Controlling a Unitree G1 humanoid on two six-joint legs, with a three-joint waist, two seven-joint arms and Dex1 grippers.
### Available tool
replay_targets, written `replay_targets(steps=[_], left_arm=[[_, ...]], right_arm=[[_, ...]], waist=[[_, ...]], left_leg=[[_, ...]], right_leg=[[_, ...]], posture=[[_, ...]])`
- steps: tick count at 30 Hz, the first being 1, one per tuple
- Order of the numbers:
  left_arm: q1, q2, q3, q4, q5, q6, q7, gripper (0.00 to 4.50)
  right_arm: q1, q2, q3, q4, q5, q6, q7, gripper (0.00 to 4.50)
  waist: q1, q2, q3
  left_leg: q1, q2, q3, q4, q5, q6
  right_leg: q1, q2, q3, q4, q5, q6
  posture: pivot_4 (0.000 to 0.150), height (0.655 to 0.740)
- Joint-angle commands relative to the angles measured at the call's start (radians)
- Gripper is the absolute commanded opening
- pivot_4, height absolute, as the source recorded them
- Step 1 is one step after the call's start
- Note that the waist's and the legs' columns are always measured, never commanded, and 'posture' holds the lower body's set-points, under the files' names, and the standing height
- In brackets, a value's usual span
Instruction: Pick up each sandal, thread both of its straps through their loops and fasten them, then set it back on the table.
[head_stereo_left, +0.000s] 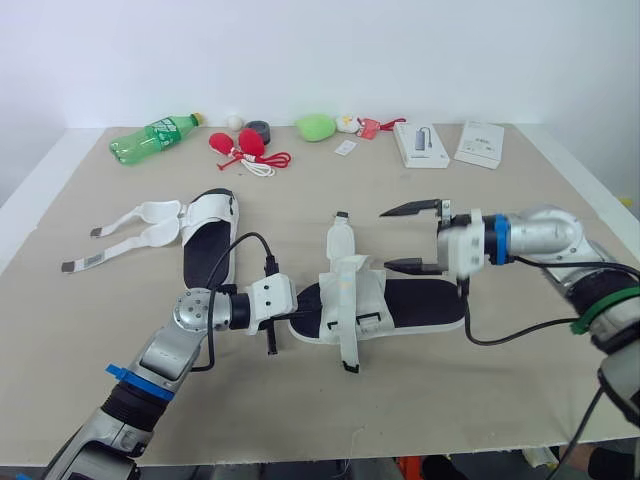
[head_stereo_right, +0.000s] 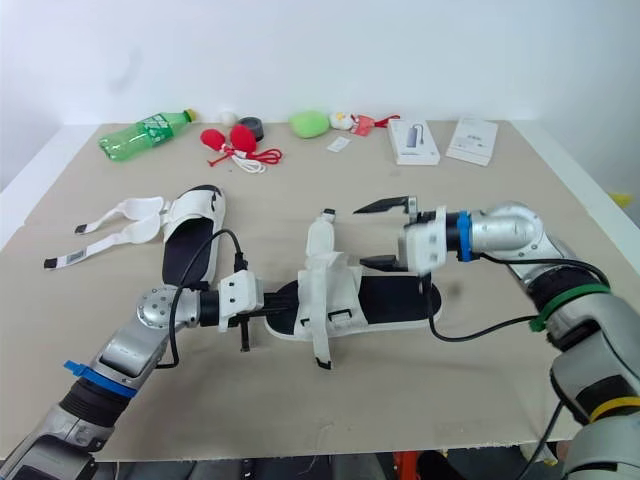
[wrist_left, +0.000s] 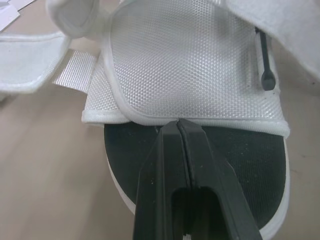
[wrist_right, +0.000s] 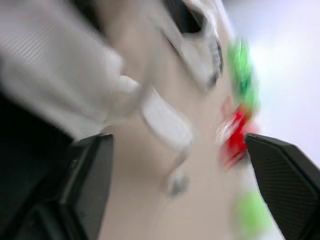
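A white-strapped sandal with a black footbed (head_stereo_left: 420, 300) lies mid-table, toe toward my left arm. One strap (head_stereo_left: 342, 240) stands up from its upper and another hangs off the near side. My left gripper (head_stereo_left: 303, 314) is shut, and its tips (wrist_left: 177, 122) rest on the toe of the footbed against the white mesh upper (wrist_left: 190, 65). My right gripper (head_stereo_left: 408, 237) is open wide above the sandal's heel half, just right of the raised strap, with nothing between its fingers (wrist_right: 90, 180). A second sandal (head_stereo_left: 208, 245) lies to the left with both straps (head_stereo_left: 140, 225) spread flat and unfastened.
Along the back edge of the table lie a green bottle (head_stereo_left: 155, 137), red items with a cord (head_stereo_left: 245, 145), a grey tape roll (head_stereo_left: 259, 129), a green plush (head_stereo_left: 316, 126), a white box (head_stereo_left: 421, 143) and a booklet (head_stereo_left: 480, 143). A black cable (head_stereo_left: 510, 335) trails from my right arm.
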Motion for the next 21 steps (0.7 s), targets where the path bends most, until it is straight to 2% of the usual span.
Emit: replay_targets(steps=[1,4,8,10,13,21], left_arm=[[-0.011,0.001,0.012,0.008,-0.004,0.000,-0.006,0.00],[-0.016,-0.001,0.009,0.010,-0.006,0.000,-0.009,0.00],[-0.022,-0.008,0.006,0.016,-0.005,0.000,-0.013,0.00],[-0.023,-0.011,0.005,0.017,-0.005,-0.001,-0.015,0.00],[-0.025,-0.013,0.006,0.022,-0.005,-0.003,-0.019,0.00],[-0.035,-0.014,0.006,0.041,-0.008,-0.009,-0.029,0.00]], right_arm=[[0.019,-0.041,-0.152,-0.136,0.166,0.461,0.135,4.47],[0.085,-0.100,-0.209,-0.323,0.223,0.834,0.141,4.47],[0.141,-0.098,-0.294,-0.452,0.243,1.139,0.069,4.47],[0.152,-0.097,-0.348,-0.492,0.299,1.300,0.070,4.47],[0.173,-0.131,-0.396,-0.588,0.328,1.454,0.135,4.47],[0.236,-0.164,-0.512,-0.767,0.368,1.675,0.196,4.47]], waist=[[0.001,0.000,0.000],[0.002,0.000,0.000],[0.004,0.001,-0.001],[0.007,0.001,-0.001],[0.014,0.001,-0.001],[0.017,0.001,-0.001]], left_leg=[[0.000,0.000,0.000,0.000,0.000,0.000],[0.001,0.001,-0.001,0.000,0.000,0.001],[-0.003,0.001,0.002,0.000,0.000,0.000],[-0.005,0.001,0.002,0.000,0.000,0.000],[-0.006,0.001,0.002,0.000,0.000,0.000],[-0.007,0.001,0.002,0.000,0.000,0.000]], right_leg=[[0.000,0.000,0.000,0.000,0.000,0.000],[0.000,0.001,-0.002,0.000,-0.003,0.004],[-0.006,0.000,-0.001,0.000,-0.003,0.003],[-0.008,0.000,0.000,0.000,-0.003,0.003],[-0.009,0.000,0.000,0.000,-0.003,0.004],[-0.010,0.000,-0.001,0.000,-0.003,0.005]], posture=[[0.150,0.7400],[0.150,0.7400],[0.150,0.7400],[0.150,0.7400],[0.150,0.7400],[0.150,0.7400]])
